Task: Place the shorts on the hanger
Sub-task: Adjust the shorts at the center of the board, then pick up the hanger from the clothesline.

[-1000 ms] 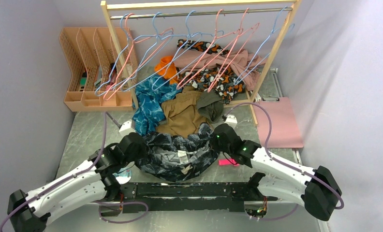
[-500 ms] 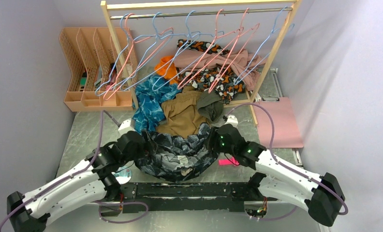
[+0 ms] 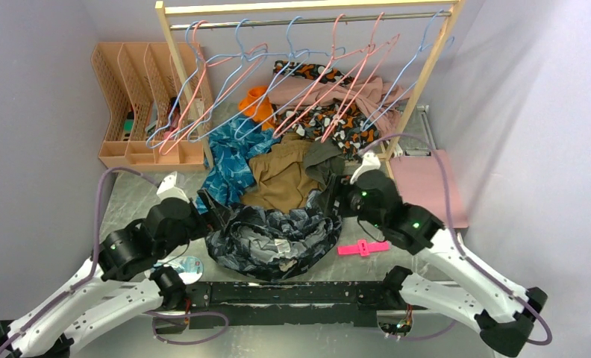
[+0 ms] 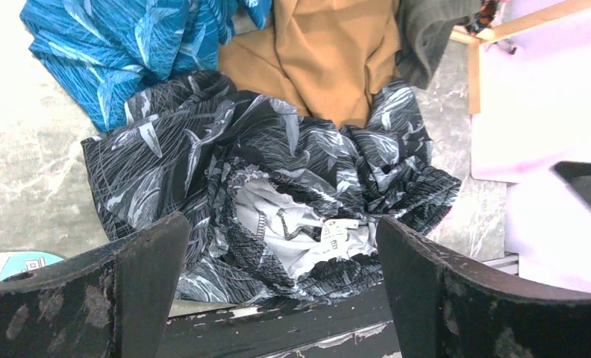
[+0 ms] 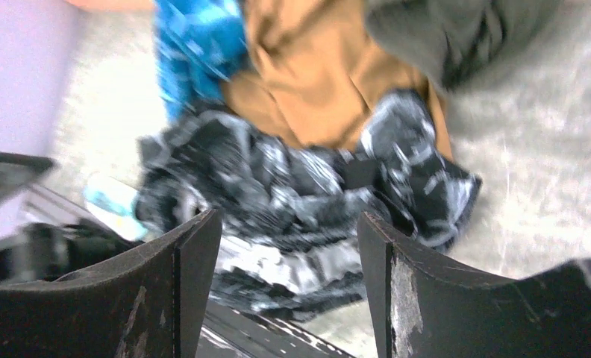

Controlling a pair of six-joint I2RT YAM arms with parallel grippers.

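Hovering over shorts (image 4: pixel 277 186), left hand (image 4: pixel 283 222), right hand (image 5: pixel 289 218) both spread; only top view shows hanger (image 3: pixel 242 46).

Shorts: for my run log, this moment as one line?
shorts bunched on table, ungrasped | left jaws open, empty | right jaws open, empty

The shorts (image 3: pixel 270 239) lie before the heaped garments (image 3: pixel 281 175), hangers (image 3: pixel 180 128) hang on the rail (image 3: pixel 307 19) behind
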